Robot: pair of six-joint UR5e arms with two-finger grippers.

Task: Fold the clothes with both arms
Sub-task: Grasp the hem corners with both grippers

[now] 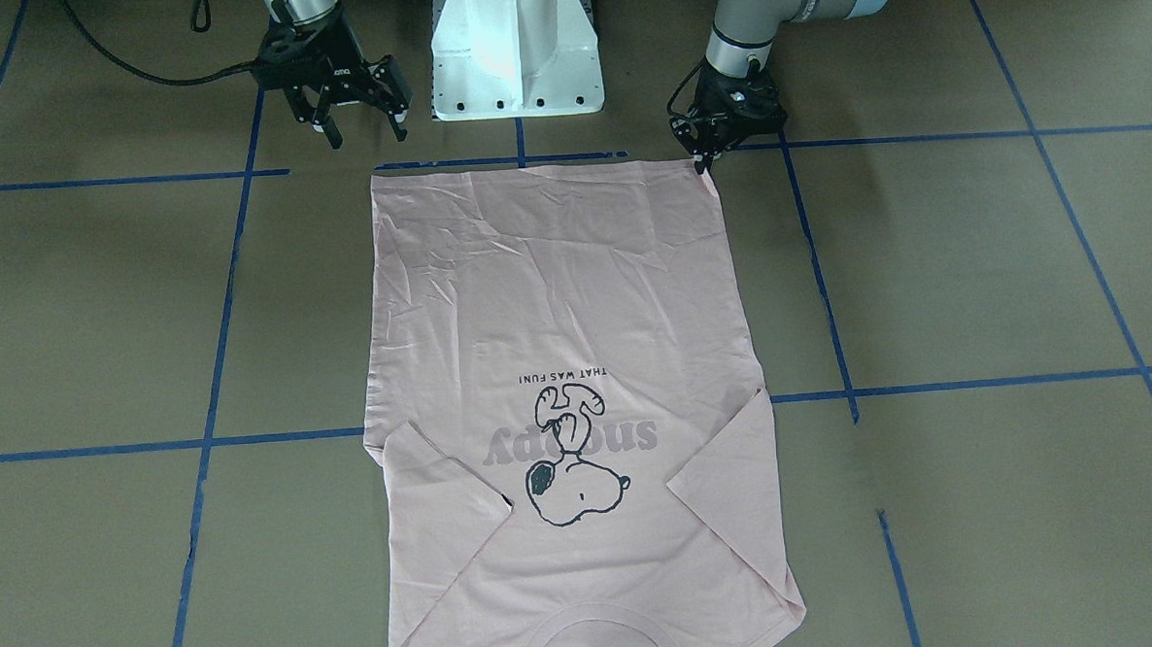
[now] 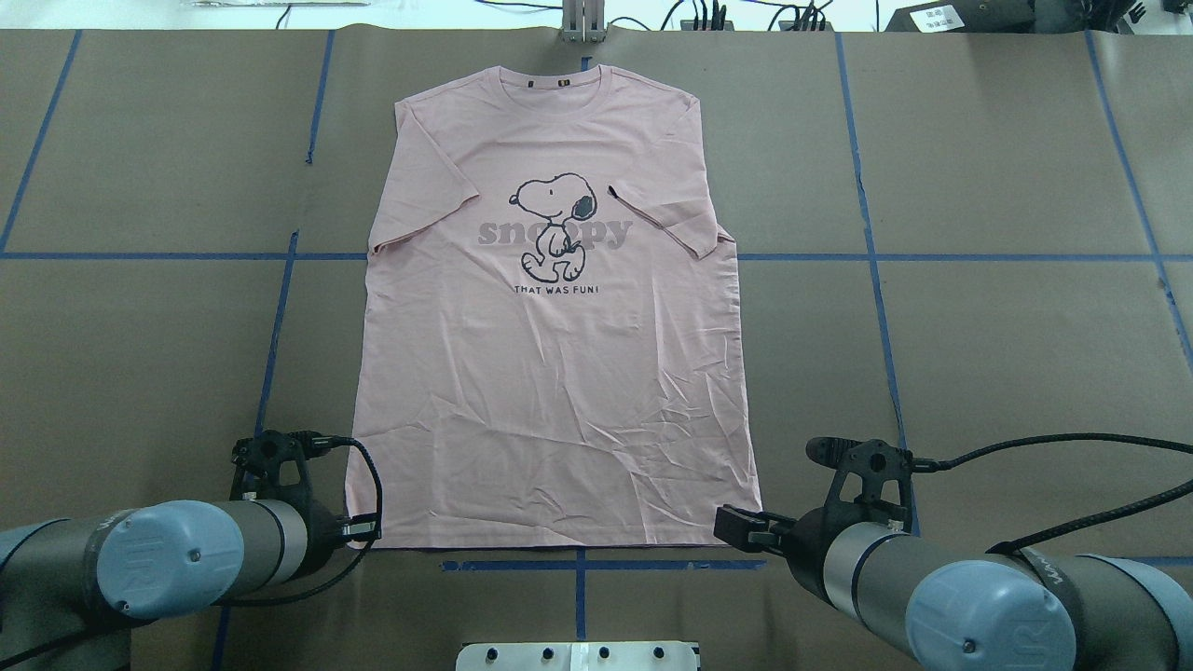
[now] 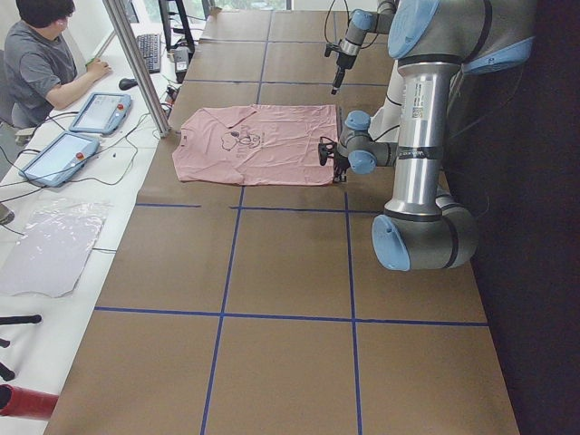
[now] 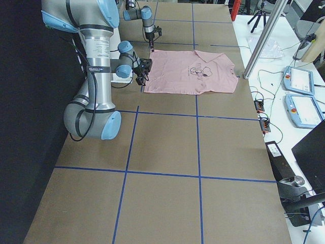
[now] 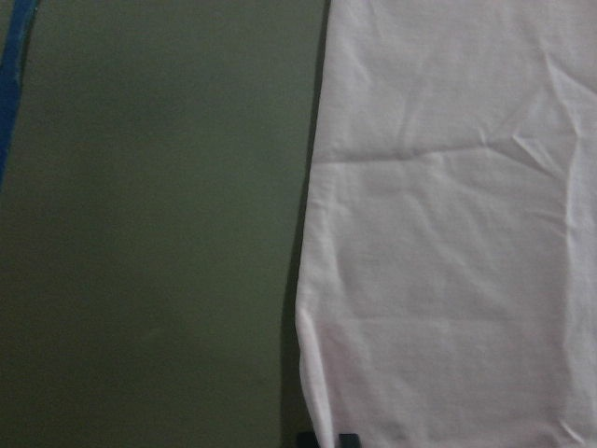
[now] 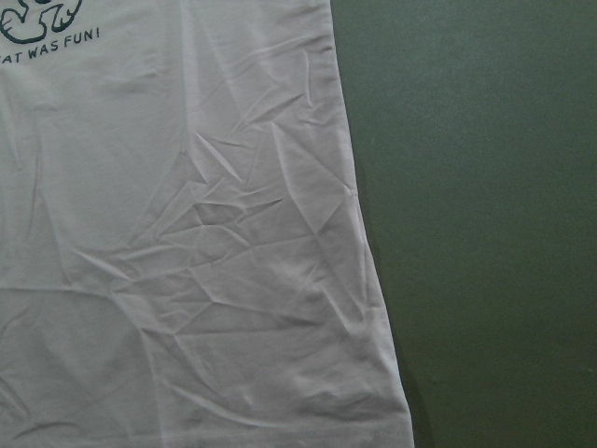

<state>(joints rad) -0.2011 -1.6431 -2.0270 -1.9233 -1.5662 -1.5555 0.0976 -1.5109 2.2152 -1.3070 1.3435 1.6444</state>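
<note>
The pale pink T-shirt [image 2: 559, 391] lies flat and front-up in the middle of the surface [image 2: 979, 354]. Its hem is toward the robot and its collar is at the far side. Both short sleeves are folded in over the chest.

The cartoon dog [image 2: 555, 224] stands over grey lettering that reads "snoopy", with the middle letters behind the dog. Under it is a black line [image 2: 556, 291], "THAT WAS FUN!". In the right wrist view only "AT WAS FUN!" shows, cut off by the frame. Two small dark tags [image 2: 546, 83] inside the collar are too small to read. The front-facing view crops the collar at its lower edge.

The left tool [image 1: 702, 162] is narrow, with its tips together and touching one hem corner. I cannot tell whether cloth lies between them. The left wrist view shows only a dark sliver at its bottom edge beside that corner.

The right tool [image 1: 365, 133] is spread wide and is just behind the other hem corner, clear of the cloth. A white mark on its body is illegible.

A blue joint cap [image 2: 154, 559] carries a "UR" emblem. Blue tape [image 2: 932, 256] forms a grid on the brown surface.
</note>
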